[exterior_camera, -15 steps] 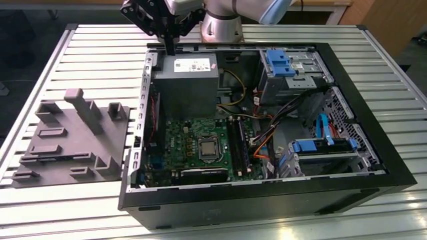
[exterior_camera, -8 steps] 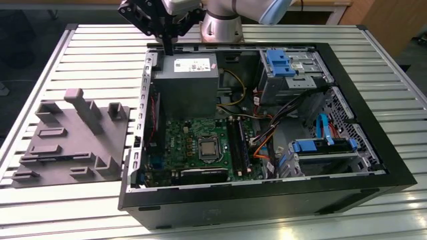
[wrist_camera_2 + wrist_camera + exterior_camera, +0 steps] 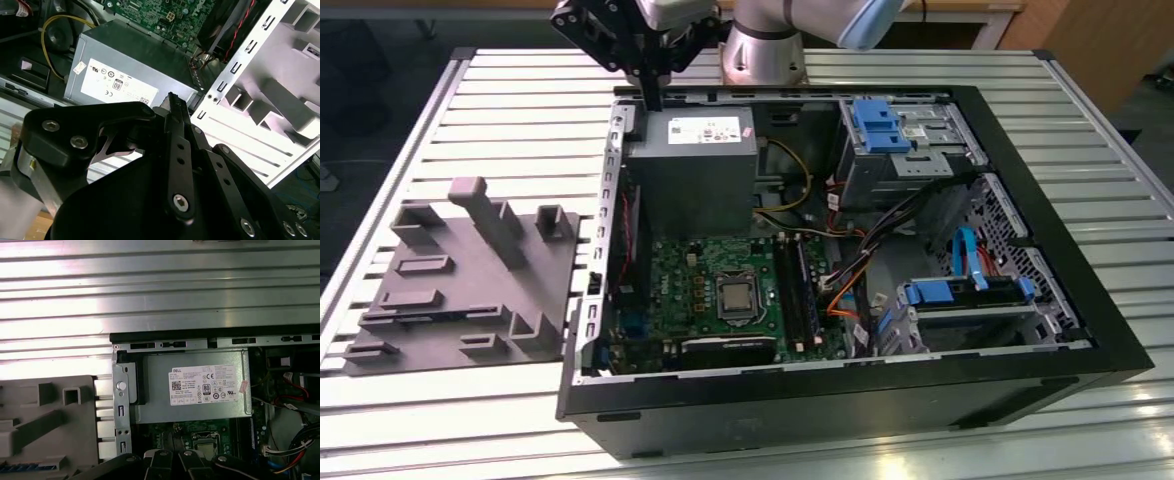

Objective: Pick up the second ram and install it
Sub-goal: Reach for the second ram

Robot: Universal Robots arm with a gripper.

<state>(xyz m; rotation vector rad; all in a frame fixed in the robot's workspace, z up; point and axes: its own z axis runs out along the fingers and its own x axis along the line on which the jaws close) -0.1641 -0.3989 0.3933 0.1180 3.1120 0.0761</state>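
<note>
The claw (image 3: 650, 98) hangs high over the back edge of the open computer case (image 3: 827, 412), its tips pointing straight down. In the second wrist view the claw (image 3: 172, 100) has its two fingers drawn together to a single narrow point. No gap shows, and nothing can be seen pinched between them, so I judge it closed and empty. Held this high, it is well above the case walls and the cables inside.

Directly below the tips is the corner of the grey power supply (image 3: 691, 150), mounted against the back wall of the case. Below it in the exterior view lies the green motherboard (image 3: 707, 262). Its long memory slots (image 3: 794, 285) run beside the processor socket, and at least one dark stick seems to stand in them already.

Outside the case, towards the exterior view's left, the grey holder tray (image 3: 400, 228) lies flat on the slatted metal counter (image 3: 507, 110). Its blocks and grooves look made to keep parts at fixed, reachable spots. I take the second ram (image 3: 434, 314) to be the dark narrow strip lying in the tray's long groove. That is a guess, as it is too thin to be sure. If so, it lies well apart from the claw and has not been picked up.
</note>
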